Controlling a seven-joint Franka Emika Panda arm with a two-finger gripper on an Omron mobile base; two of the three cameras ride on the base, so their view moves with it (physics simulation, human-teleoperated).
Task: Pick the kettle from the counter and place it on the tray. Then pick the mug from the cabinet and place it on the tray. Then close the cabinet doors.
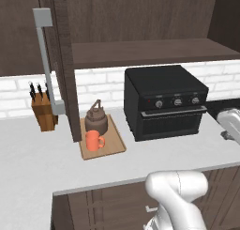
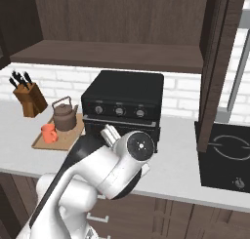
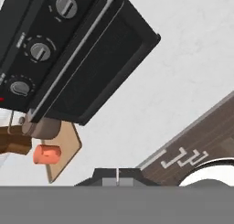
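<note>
The dark-brown kettle (image 1: 96, 117) (image 2: 65, 115) stands on the light-wood tray (image 1: 110, 147) (image 2: 41, 143), with the orange mug (image 1: 93, 141) (image 2: 49, 133) just in front of it on the same tray. In the hand view the mug (image 3: 46, 154) and a corner of the tray (image 3: 64, 147) show at lower left, and the kettle (image 3: 11, 143) is partly hidden behind the oven. My gripper (image 3: 117, 176) is shut with nothing in it, above the counter (image 3: 178, 77) in front of the oven. The cabinet (image 1: 150, 53) (image 2: 107, 55) is open. Its doors (image 1: 65, 69) (image 2: 215, 72) swing outward.
A black toaster oven (image 1: 164, 100) (image 2: 124, 101) (image 3: 77, 49) sits right of the tray. A knife block (image 1: 44, 109) (image 2: 29, 99) stands at the left by the wall. A cooktop (image 2: 224, 155) lies at the right. The left door's grey bar handle (image 1: 44, 60) hangs over the counter (image 1: 28, 149).
</note>
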